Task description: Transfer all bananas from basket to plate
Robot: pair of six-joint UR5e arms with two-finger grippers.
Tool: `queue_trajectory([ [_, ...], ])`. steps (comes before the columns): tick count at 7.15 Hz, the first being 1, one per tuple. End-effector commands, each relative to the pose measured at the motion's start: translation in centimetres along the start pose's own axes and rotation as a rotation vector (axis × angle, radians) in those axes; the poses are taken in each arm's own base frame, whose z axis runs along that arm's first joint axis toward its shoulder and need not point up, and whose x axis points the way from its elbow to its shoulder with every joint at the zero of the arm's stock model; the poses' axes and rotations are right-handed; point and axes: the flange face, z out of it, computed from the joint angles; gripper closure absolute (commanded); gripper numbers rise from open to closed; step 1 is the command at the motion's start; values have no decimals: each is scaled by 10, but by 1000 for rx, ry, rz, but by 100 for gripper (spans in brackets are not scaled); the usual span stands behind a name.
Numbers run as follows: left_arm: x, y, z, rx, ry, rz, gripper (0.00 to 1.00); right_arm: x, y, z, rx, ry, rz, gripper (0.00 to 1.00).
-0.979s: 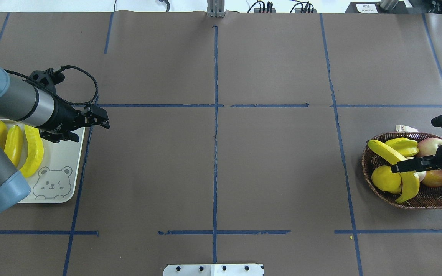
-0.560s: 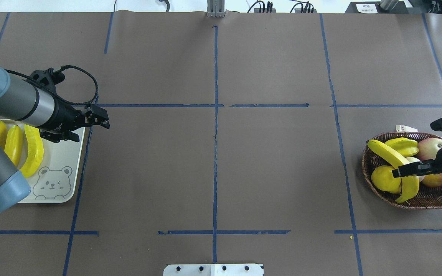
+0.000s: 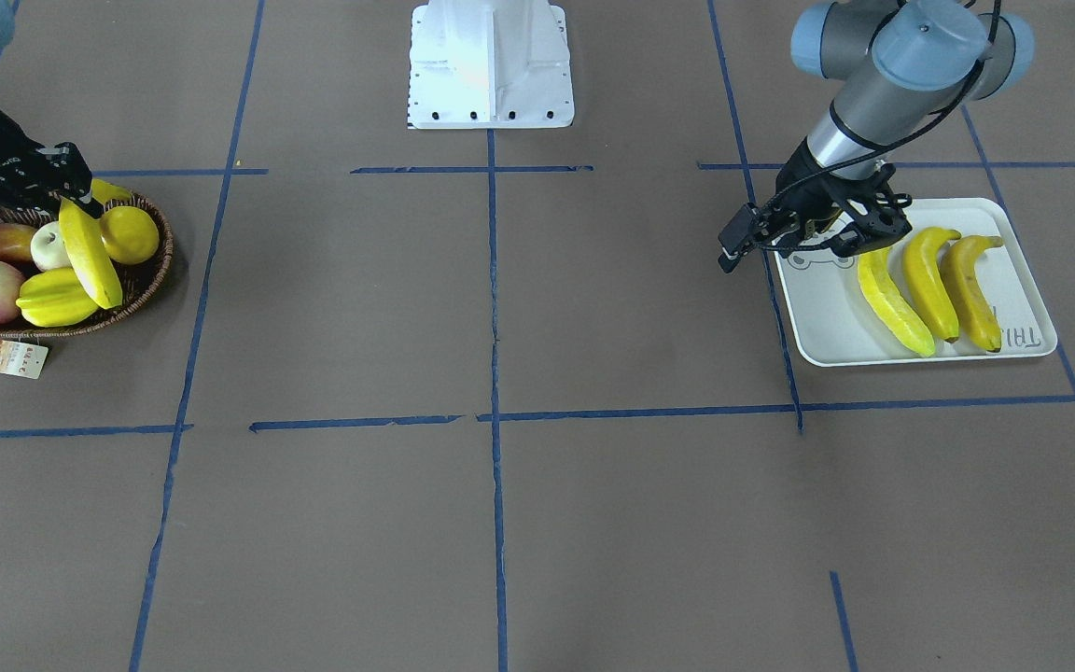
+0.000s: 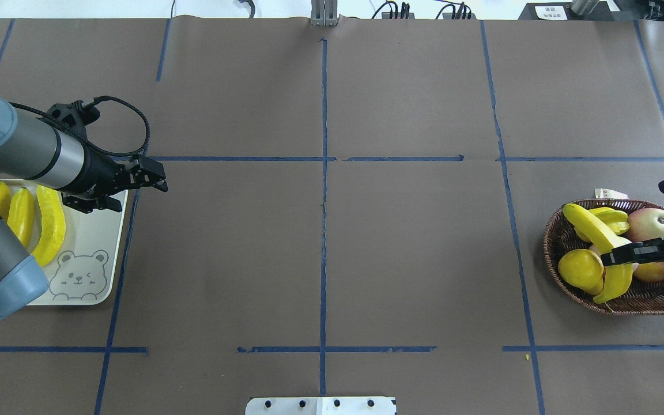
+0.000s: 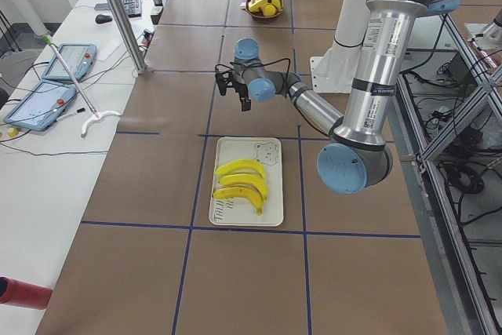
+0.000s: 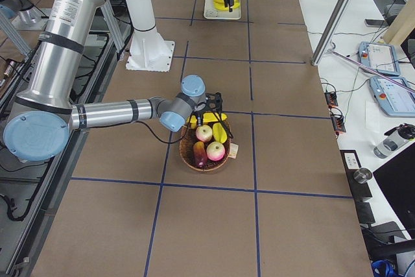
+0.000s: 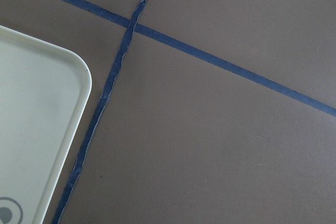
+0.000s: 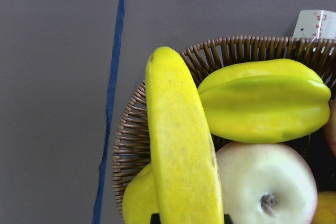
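Note:
The wicker basket [image 4: 549,253] stands at the table's right. My right gripper [image 4: 620,255] is shut on a long yellow banana [image 4: 594,230] and holds it tilted above the other fruit. The front-facing view shows the same banana [image 3: 91,254] in the basket [image 3: 147,280], and the right wrist view shows it [image 8: 178,145] between the fingers. Three bananas [image 4: 49,225] lie side by side on the white bear-print plate [image 4: 93,242] at the left. My left gripper [image 4: 158,180] hovers open and empty just past the plate's far right corner.
A ribbed starfruit [image 4: 611,218], a lemon [image 4: 578,268] and red-green apples [image 4: 649,222] also fill the basket. A paper tag [image 4: 607,193] lies behind it. The robot base [image 3: 489,65] stands at the near middle edge. Blue tape lines cross the brown table.
My right gripper has just closed on the banana. The banana's far end has shifted a little to the right. The left arm has barely moved.

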Motion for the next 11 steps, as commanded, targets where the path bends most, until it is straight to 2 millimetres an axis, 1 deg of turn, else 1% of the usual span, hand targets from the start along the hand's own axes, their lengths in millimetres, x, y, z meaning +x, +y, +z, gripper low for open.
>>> queue_trajectory([
  [1, 6, 1, -3, 0, 12, 7, 1, 10, -15, -50, 48, -99, 21, 98],
  [2, 21, 3, -8, 0, 35, 7, 1, -1, -26, -62, 44, -157, 2, 98],
  [3, 49, 14, -8, -17, 72, -7, 1, -31, -51, -65, 78, -192, -28, 99],
  [4, 84, 25, -13, -33, 122, -39, 1, -81, -77, -60, 77, -252, -6, 99],
  [5, 108, 39, -17, -54, 156, -58, 1, -130, -95, -55, 76, -304, 53, 99],
  [6, 127, 50, -23, -67, 216, -34, 4, -186, -100, -34, 100, -335, 67, 99],
  [7, 134, 55, -31, -76, 306, -30, 4, -237, -95, -10, 127, -365, 93, 99],
  [8, 138, 59, -25, -99, 361, -53, 4, -283, -86, 9, 144, -404, 104, 99],
  [9, 150, 60, -19, -114, 385, -74, 4, -324, -70, 25, 156, -438, 101, 99],
  [10, 164, 65, -16, -123, 394, -94, 4, -355, -52, 38, 181, -460, 108, 99],
  [11, 180, 76, -11, -97, 413, -99, 6, -385, -30, 55, 204, -475, 106, 99],
])
